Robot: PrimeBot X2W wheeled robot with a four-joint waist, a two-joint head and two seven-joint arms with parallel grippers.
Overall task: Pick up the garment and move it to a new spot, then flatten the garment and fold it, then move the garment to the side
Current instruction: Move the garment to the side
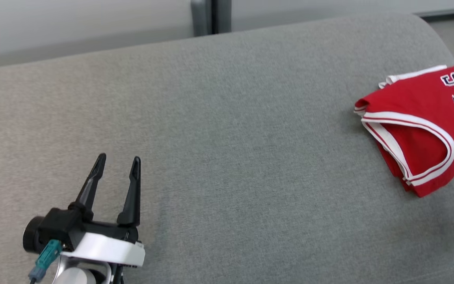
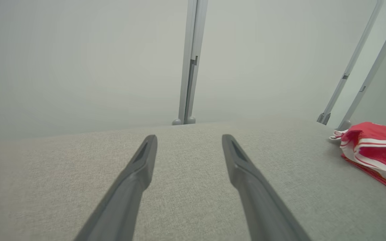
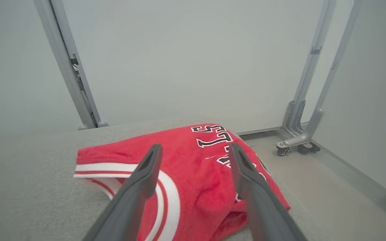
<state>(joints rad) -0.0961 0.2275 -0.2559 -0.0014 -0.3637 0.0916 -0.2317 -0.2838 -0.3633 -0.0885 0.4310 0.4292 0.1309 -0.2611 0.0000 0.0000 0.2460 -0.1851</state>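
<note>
– Head view shows mostly the grey fabric-covered counter [image 1: 227, 118]. How far along would you say we are?

– Close to the end, I'd judge. The red jersey [image 1: 416, 130] lies in a compact stack of layers with its white-trimmed armhole on top, at the counter's right end. That looks folded and set aside, so little seems left beyond pulling the arms clear.

– And the grippers?

– The right gripper [image 3: 193, 147] hovers over the jersey with its fingers spread and nothing between them. The left gripper [image 1: 118, 158] is well apart, low on the left, also spread and empty.

– What about edges?

– The jersey is the worry. In the right wrist view its right side sits at the counter's rim, with the floor [image 3: 313, 187] directly beyond. Whether it overhangs, I can't tell. Any nudge rightward could tip it off.

– Room to move?

– Plenty. The whole middle and left of the counter is bare fabric, so either arm can retreat freely.
</note>
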